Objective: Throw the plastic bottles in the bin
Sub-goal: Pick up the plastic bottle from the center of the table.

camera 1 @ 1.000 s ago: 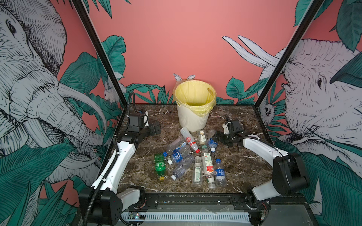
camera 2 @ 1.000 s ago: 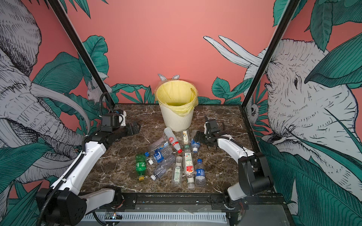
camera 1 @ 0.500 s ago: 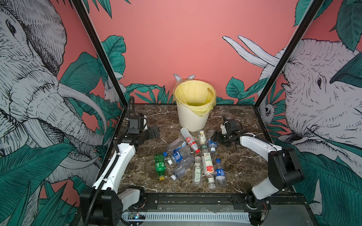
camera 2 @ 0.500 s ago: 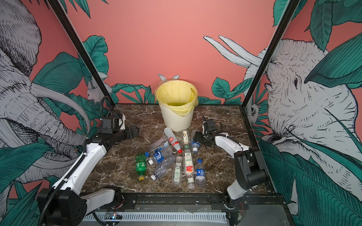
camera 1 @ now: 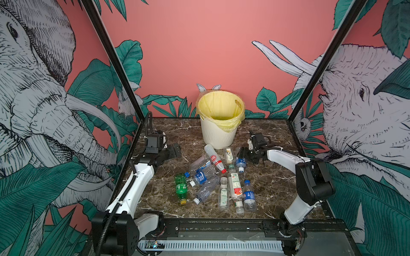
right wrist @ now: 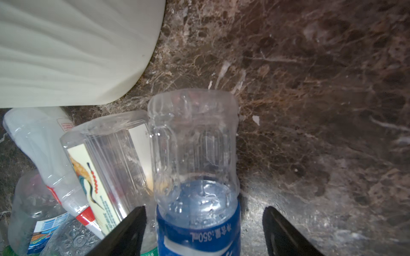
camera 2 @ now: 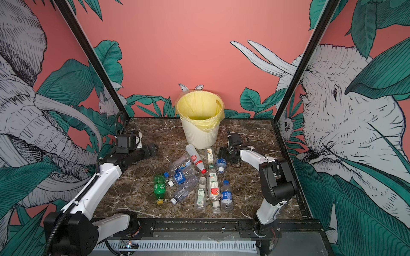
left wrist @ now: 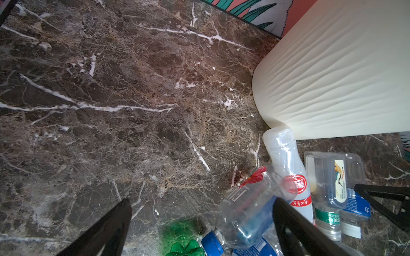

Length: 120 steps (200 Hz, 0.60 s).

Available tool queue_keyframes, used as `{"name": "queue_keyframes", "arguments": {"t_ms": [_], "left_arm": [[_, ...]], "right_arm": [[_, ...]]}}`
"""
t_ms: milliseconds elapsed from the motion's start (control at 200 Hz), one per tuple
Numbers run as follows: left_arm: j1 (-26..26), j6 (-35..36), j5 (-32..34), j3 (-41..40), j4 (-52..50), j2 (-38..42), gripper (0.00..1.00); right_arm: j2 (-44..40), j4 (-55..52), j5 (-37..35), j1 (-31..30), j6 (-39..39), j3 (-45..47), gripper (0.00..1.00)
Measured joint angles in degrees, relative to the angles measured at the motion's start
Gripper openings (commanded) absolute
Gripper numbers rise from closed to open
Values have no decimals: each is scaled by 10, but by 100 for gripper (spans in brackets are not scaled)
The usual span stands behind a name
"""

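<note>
Several plastic bottles (camera 1: 221,177) lie in a loose pile on the marble table in front of the bin (camera 1: 218,135), which stands cream and ribbed with a yellow bag at the back centre. My right gripper (right wrist: 204,208) is open and straddles a clear blue-labelled bottle (right wrist: 195,155) at the pile's right edge; one finger is close to the label and the other stands clear of it. In both top views that bottle (camera 2: 221,163) lies just below the right gripper (camera 2: 223,153). My left gripper (left wrist: 202,199) is open and empty over bare table left of the pile.
A green bottle (camera 1: 181,188) lies at the pile's left edge. A white red-capped bottle (left wrist: 286,168) rests with its base against the bin wall (left wrist: 332,77). The bin wall (right wrist: 66,48) is also close to my right gripper. Painted wall panels enclose the table.
The right gripper has slid left onto the blue-labelled bottle and its jaws have narrowed. The left gripper has dropped a little lower.
</note>
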State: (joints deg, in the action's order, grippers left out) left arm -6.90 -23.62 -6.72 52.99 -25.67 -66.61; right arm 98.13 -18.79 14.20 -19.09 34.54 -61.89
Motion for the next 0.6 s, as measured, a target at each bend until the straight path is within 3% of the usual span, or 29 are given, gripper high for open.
{"name": "queue_keyframes", "arguments": {"t_ms": [600], "left_arm": [[9, -8, -3, 0, 12, -16, 99]], "right_arm": [[37, 35, 9, 0, 23, -2, 67]]}}
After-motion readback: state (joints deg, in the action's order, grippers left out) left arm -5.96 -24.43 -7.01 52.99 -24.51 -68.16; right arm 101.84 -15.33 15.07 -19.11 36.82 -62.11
